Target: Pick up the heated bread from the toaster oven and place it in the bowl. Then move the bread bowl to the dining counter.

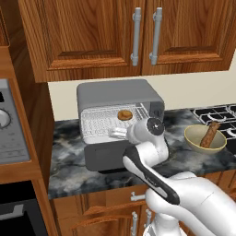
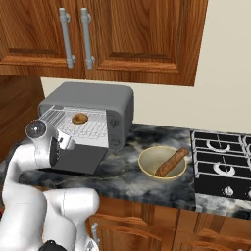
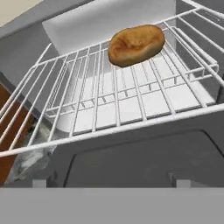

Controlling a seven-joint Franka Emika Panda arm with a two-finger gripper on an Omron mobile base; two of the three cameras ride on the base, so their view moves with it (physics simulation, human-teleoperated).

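- Step in hand, as I judge it: the approach to the bread; nothing lifted yet, bowl and carry to the dining counter not begun.
- Toaster oven (image 1: 119,99): grey box, rounded top, centre of the left base view; dark door (image 1: 107,156) dropped flat toward me, silver wire rack (image 3: 131,100) exposed.
- Bread (image 3: 136,44): small oval roll, browned and slightly dimpled crust, lying on the rack toward the upper right of the hand view; a small brown disc (image 1: 125,115) in the left base view.
- Gripper (image 1: 117,133): poised at the rack's front edge, short of the roll; from these views I cannot tell how the fingers are set.
- Bowl (image 2: 147,168): shallow, olive-yellow, tan rim, on the marbled counter between oven and stove (image 2: 223,164); a long brown stick-shaped item (image 2: 171,163) leans inside it.
- Next move, my reckoning: reach forward and up-frame over the rack, straddle the roll, and avoid snagging the wires.
- Surroundings: glossy black-grey stone counter (image 1: 69,161), reddish wood cabinets (image 1: 92,32) with metal handles.
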